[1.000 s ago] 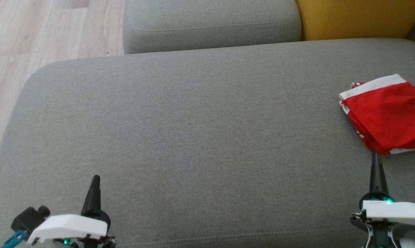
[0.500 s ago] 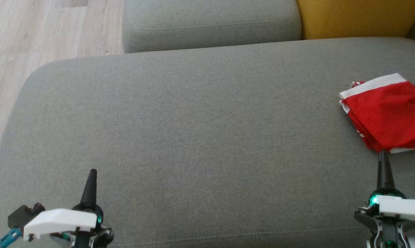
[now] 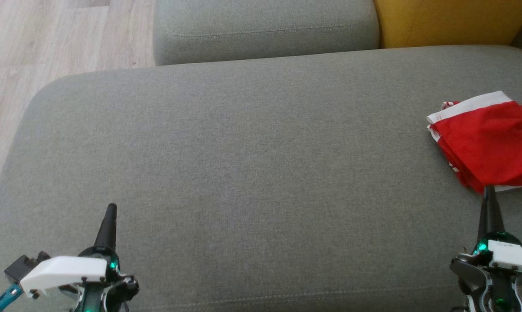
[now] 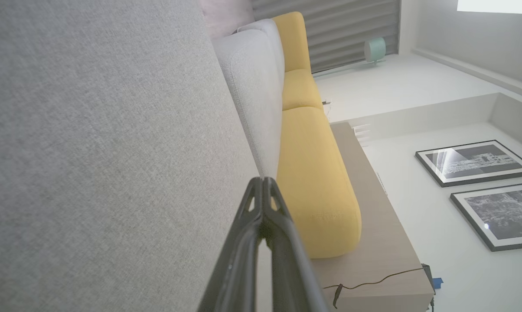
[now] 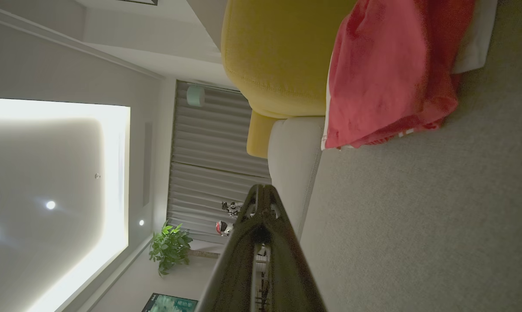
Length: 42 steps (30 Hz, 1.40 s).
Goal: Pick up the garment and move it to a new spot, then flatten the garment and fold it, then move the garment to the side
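The garment [image 3: 488,143] is a red piece with white trim, folded into a small stack at the right edge of the grey sofa seat [image 3: 252,151]. It also appears at the top of the right wrist view as the red garment [image 5: 386,69]. My right gripper [image 3: 487,190] is shut and empty, its tip just below the garment's near corner. In its wrist view the right gripper [image 5: 264,190] has its fingers pressed together. My left gripper [image 3: 111,209] is shut and empty at the lower left, far from the garment. The left gripper [image 4: 264,182] is likewise closed to a point.
A grey back cushion [image 3: 265,30] and a yellow cushion [image 3: 451,21] stand behind the seat. Wooden floor [image 3: 35,47] lies beyond the seat's left edge. The wrist views show walls, framed pictures [image 4: 473,160], curtains and a plant [image 5: 170,249].
Both grippers have moved slightly up the view, the left one slightly leftward and the right one rightward. The garment has stayed in place.
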Tool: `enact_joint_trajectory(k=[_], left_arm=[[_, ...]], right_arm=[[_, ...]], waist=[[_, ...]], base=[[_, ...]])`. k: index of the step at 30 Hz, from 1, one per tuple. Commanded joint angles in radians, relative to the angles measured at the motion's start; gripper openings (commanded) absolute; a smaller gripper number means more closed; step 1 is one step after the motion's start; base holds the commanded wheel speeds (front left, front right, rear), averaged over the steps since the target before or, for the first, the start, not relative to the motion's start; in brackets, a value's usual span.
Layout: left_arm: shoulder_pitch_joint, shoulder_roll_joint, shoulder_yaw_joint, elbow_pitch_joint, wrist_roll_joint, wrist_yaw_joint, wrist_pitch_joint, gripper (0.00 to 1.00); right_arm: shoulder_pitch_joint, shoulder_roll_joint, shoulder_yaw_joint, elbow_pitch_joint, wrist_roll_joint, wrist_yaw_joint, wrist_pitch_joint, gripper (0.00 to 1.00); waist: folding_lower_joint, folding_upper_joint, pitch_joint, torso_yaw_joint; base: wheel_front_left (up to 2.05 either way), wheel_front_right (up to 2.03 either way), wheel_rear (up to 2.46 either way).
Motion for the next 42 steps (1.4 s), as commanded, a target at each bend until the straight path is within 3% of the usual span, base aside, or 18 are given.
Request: enact_joint_trajectory(k=[1, 21, 42], left_arm=[[-0.062, 0.018, 0.041, -0.024, -0.038, -0.013, 0.01, 0.0], [-0.116, 0.016, 0.084, 0.013, -0.268, -0.049, 0.068, 0.0], [-0.118, 0.009, 0.094, 0.014, -0.263, -0.05, 0.077, 0.0]], right_arm=[[-0.051, -0.017, 0.011, -0.034, 0.042, 0.003, 0.012, 0.0], [-0.078, -0.016, -0.024, -0.031, 0.279, 0.004, 0.068, 0.0], [-0.079, -0.009, -0.033, -0.031, 0.275, 0.004, 0.076, 0.0]], waist=[[0.0, 0.0, 0.0, 0.0], [0.0, 0.0, 0.005, -0.001], [0.0, 0.0, 0.005, -0.001]], base=[[0.0, 0.0, 0.0], [0.0, 0.0, 0.0], [0.0, 0.0, 0.0]])
